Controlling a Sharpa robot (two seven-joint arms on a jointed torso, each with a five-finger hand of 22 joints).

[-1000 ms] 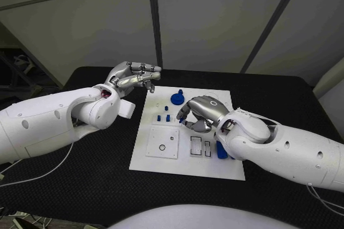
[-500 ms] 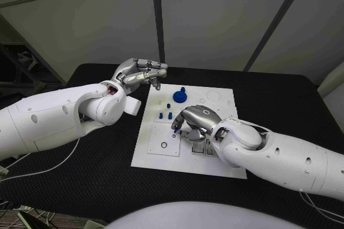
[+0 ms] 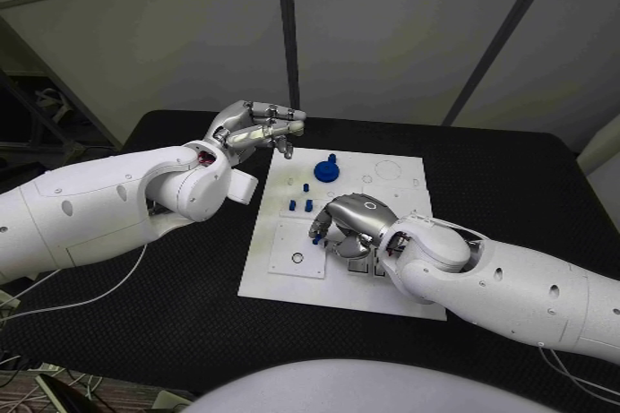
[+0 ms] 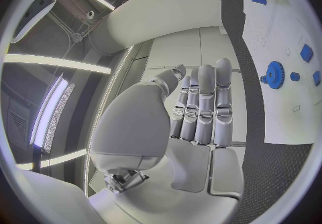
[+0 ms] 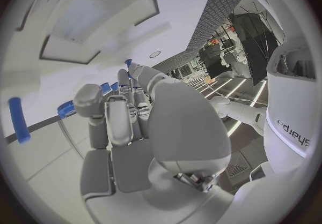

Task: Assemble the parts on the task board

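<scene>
The white task board (image 3: pixel 400 292) lies mid-table. On its far part stand a blue gear (image 3: pixel 328 170) and small blue pegs (image 3: pixel 300 202). My right hand (image 3: pixel 351 219) hovers low over the board's middle with its fingers bent down. At their tips it pinches a small blue part (image 3: pixel 316 238), which the right wrist view shows as a blue tip (image 5: pixel 128 63). A blue rod (image 5: pixel 19 119) stands upright on the board. My left hand (image 3: pixel 259 126) hangs above the board's far left corner. Its fingers (image 4: pixel 201 106) lie side by side and hold nothing.
A raised white square plate (image 3: pixel 296 250) with a small hole sits on the board's near left. Rectangular slots (image 3: pixel 365 268) lie beside the right hand. Round outlines (image 3: pixel 388 171) mark the far right corner. Black table (image 3: pixel 517 176) surrounds the board.
My right hand has moved toward the near left of the board, carrying the small blue part. The left hand has stayed at the far left corner.
</scene>
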